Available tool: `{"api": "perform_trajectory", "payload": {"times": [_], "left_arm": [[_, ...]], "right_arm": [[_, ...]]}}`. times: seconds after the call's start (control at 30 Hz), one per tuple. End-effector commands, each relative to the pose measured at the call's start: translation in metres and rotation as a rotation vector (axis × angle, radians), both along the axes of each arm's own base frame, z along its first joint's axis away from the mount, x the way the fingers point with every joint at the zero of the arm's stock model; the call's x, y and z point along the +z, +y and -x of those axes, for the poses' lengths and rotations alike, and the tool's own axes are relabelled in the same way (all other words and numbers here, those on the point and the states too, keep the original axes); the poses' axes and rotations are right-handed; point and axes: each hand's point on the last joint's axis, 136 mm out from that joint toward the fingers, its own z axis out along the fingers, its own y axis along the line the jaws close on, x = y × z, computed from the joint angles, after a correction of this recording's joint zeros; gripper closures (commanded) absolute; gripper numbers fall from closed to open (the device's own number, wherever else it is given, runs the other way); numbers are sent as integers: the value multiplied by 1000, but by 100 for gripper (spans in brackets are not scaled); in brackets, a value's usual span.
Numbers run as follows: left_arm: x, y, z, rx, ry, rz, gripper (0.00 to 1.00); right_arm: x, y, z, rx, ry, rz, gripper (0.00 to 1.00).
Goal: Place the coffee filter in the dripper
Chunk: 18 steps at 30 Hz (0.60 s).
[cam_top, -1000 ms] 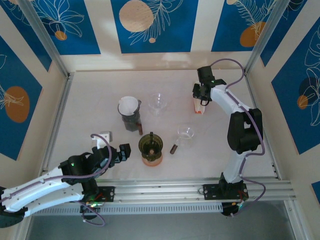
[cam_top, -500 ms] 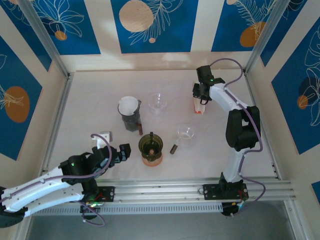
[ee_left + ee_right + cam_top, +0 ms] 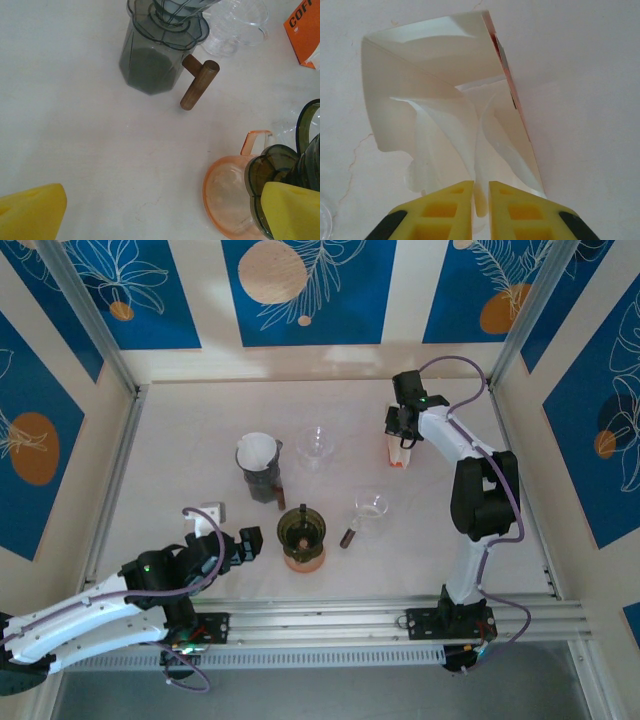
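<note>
Right claw (image 3: 480,189) is seen pinched nearly shut on a coffee filter (image 3: 445,132) standing out of its opened filter pack (image 3: 420,50); the green dripper (image 3: 300,530) is set well left of the pack, nearer the wide-open left claw (image 3: 160,220).

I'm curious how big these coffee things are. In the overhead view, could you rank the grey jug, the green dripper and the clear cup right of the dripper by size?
1-2. Green dripper and grey jug: too alike to rank.
3. Clear cup: plainly smallest.
</note>
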Motion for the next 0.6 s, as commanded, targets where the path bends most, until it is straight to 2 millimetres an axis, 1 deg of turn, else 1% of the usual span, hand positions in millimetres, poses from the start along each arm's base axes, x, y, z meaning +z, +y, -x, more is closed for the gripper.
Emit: {"api": "perform_trajectory", "payload": {"times": [0.0, 0.2, 0.27, 0.4, 0.57], "left_arm": [[-3, 2, -2, -1, -8, -21, 0], [-4, 2, -1, -2, -5, -23, 0], [-4, 3, -2, 2, -4, -25, 0], [-5, 3, -2, 0, -2, -25, 0], [-4, 2, -1, 0, -1, -17, 0]], "right_arm": [[7, -5, -3, -4, -7, 24, 86], [11, -8, -3, -5, -18, 33, 95], [13, -7, -2, -2, -23, 35, 100], [18, -9, 1, 1, -42, 43, 100], [33, -8, 7, 6, -85, 42, 100]]}}
